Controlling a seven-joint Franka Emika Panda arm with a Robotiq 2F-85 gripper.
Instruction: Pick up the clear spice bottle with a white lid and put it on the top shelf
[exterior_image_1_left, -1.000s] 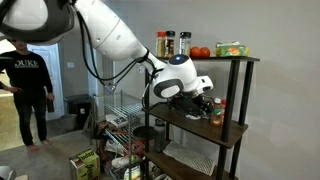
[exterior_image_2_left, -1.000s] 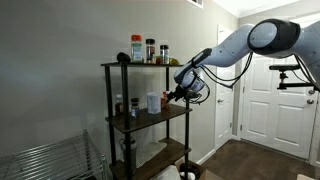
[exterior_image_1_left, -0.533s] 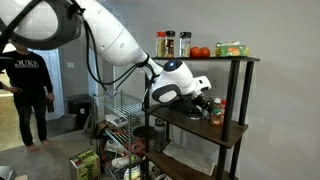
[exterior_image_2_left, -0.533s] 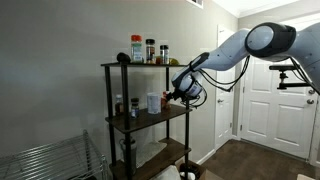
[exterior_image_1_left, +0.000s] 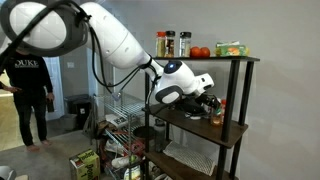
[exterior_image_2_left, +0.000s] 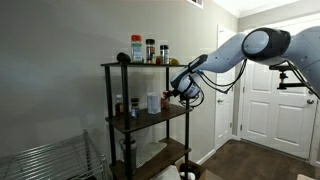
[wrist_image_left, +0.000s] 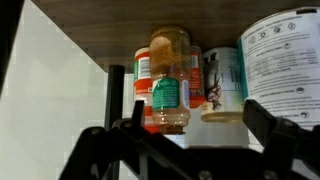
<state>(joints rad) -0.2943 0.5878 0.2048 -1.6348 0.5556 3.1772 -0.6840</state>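
The wrist view stands upside down. The clear spice bottle (wrist_image_left: 168, 90), with a green band and an orange body, stands on the middle shelf just beyond my open gripper (wrist_image_left: 195, 135), roughly between the fingers. Its cap end looks reddish and shadowed. In an exterior view the bottle (exterior_image_1_left: 217, 112) shows small beside the gripper (exterior_image_1_left: 205, 103), which reaches in over the middle board. The gripper also shows in an exterior view (exterior_image_2_left: 173, 96). The top shelf (exterior_image_1_left: 215, 58) (exterior_image_2_left: 135, 65) is the dark board above the gripper.
A wide white canister (wrist_image_left: 285, 60) and a teal-labelled jar (wrist_image_left: 222, 85) stand close beside the bottle. The top shelf carries dark-lidded jars (exterior_image_1_left: 166, 44), red produce (exterior_image_1_left: 201, 51) and a green box (exterior_image_1_left: 232, 48). A black frame post (wrist_image_left: 116, 95) is nearby. A person (exterior_image_1_left: 30, 95) stands behind.
The arm's elbow has shifted slightly and the gripper has edged a little further in over the middle shelf. It stays open. The jars have not moved.
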